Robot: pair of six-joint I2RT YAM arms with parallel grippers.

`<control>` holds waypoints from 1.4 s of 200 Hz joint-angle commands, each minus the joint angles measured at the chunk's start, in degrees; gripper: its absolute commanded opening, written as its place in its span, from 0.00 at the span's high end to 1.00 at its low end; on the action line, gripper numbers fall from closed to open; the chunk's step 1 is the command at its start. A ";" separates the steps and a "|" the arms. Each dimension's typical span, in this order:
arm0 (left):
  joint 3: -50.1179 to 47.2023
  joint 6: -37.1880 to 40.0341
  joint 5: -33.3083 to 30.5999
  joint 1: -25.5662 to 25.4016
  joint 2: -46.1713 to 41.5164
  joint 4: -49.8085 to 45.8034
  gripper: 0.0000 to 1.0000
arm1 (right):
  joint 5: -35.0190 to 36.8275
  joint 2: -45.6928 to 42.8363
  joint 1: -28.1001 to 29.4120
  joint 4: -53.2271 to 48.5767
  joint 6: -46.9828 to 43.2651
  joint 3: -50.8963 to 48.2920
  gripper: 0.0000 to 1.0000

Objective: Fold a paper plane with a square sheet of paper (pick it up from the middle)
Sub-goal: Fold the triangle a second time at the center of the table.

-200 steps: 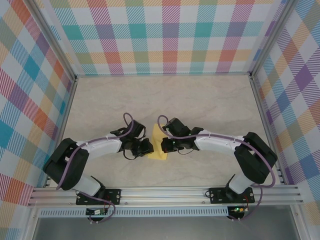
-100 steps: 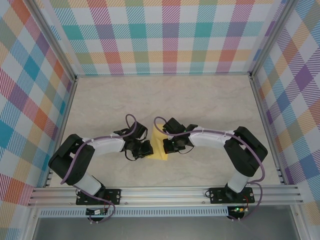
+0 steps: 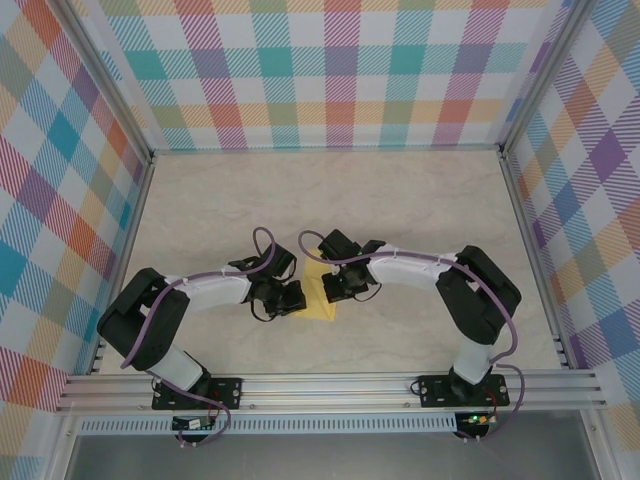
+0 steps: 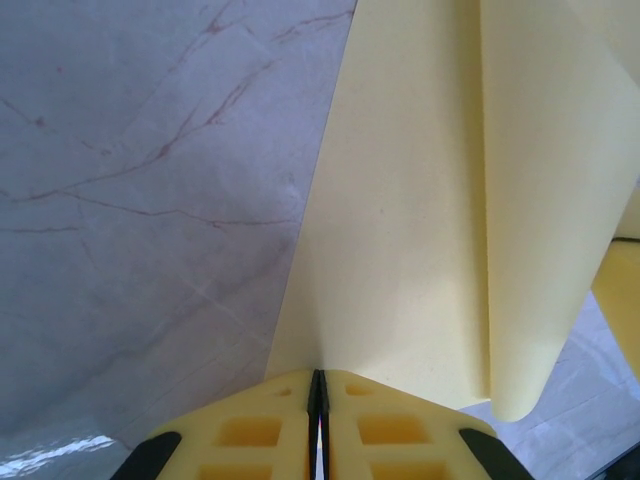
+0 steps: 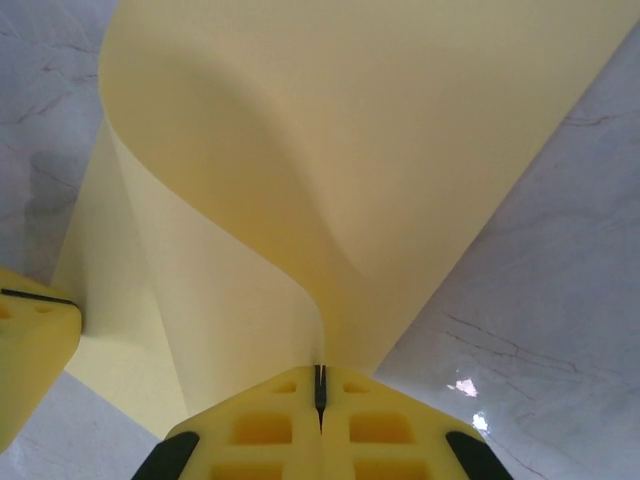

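My left gripper (image 4: 318,385) is clamped on one edge of the square sheet of paper (image 4: 400,250), and my right gripper (image 5: 320,375) pinches the other side. The sheet bows up between them, ready to fold, I'd say. It's on the table (image 3: 420,200), around the middle, with no print or label I can read.

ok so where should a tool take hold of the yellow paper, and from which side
Probably a thin side edge, approached steeply from above: the yellow paper is curled, so an edge offers both faces to pinch. The left tool and the right tool are each shut on an opposite edge this way.
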 commanded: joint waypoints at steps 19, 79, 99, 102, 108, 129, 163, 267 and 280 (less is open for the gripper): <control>-1.13 0.36 -2.29 -0.71 0.92 -2.23 0.89 | 0.53 1.41 -0.24 -2.26 -2.81 1.78 1.00; -1.22 0.61 -2.33 -0.71 0.84 -2.31 0.89 | 1.70 3.27 -0.33 -3.86 -4.13 3.94 1.00; -1.22 0.66 -2.20 -0.76 0.92 -2.22 0.89 | 1.63 3.66 -0.41 -4.21 -4.70 4.46 1.00; -1.29 0.61 -2.13 -0.77 0.86 -2.22 0.89 | 1.66 3.75 -0.41 -4.26 -4.83 4.55 1.00; -1.31 0.61 -2.26 -0.76 0.86 -2.21 0.89 | 1.74 3.81 -0.41 -4.31 -4.99 4.65 1.00; -1.56 0.62 -2.28 -0.80 0.59 -2.21 0.89 | 1.48 4.32 -0.54 -4.74 -5.74 5.27 1.00; -1.66 0.67 -2.20 -0.80 0.57 -2.13 0.89 | 1.51 5.47 -0.59 -6.22 -6.36 6.58 1.00; -1.66 0.87 -2.28 -0.80 0.39 -2.39 0.89 | 2.83 3.89 -0.59 -6.77 -5.93 6.57 0.99; -1.66 0.87 -2.28 -0.80 0.40 -2.40 0.89 | 2.85 3.88 -0.68 -6.93 -6.02 6.71 0.99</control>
